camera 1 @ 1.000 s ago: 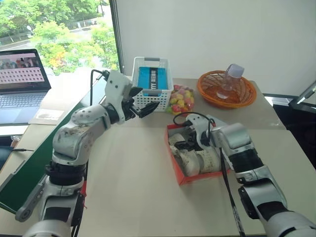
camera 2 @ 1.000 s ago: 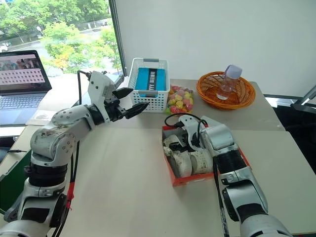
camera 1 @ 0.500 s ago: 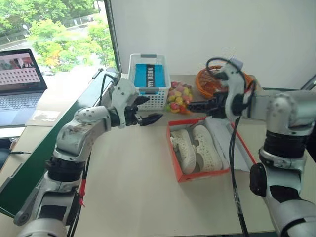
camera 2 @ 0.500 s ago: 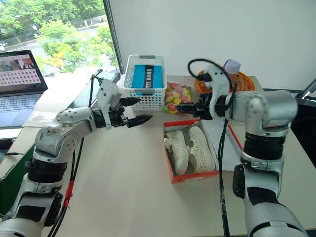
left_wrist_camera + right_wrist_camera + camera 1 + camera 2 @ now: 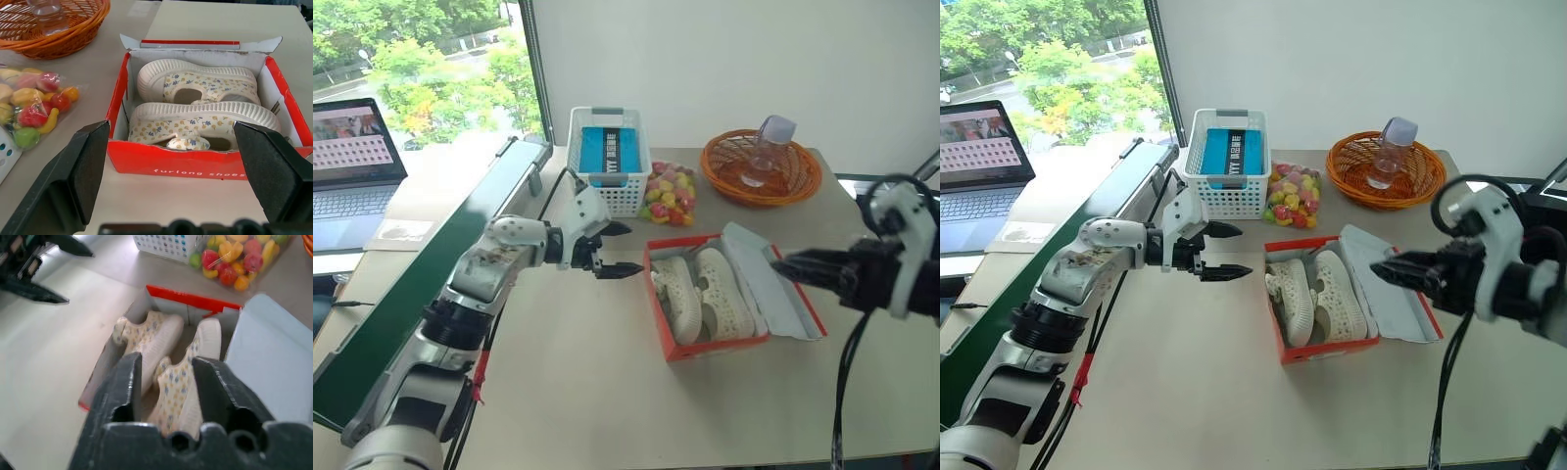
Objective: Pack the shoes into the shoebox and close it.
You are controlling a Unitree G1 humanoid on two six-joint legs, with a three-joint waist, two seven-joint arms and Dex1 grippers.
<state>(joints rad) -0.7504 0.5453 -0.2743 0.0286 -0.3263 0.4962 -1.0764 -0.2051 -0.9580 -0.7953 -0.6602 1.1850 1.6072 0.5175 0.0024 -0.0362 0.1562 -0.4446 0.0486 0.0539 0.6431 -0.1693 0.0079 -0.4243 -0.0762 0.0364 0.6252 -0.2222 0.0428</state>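
Both shoes (image 5: 195, 105) in open shoebox (image 5: 195, 161), wall printed "furlong shoes"; left hand (image 5: 619, 250) spread, empty; right hand (image 5: 166, 382) half-closed, empty.

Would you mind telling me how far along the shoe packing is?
Done: both shoes lie side by side in the shoebox. In hand: nothing; the left gripper hovers open beside the box, the right gripper near its lid. Left: closing the open lid.
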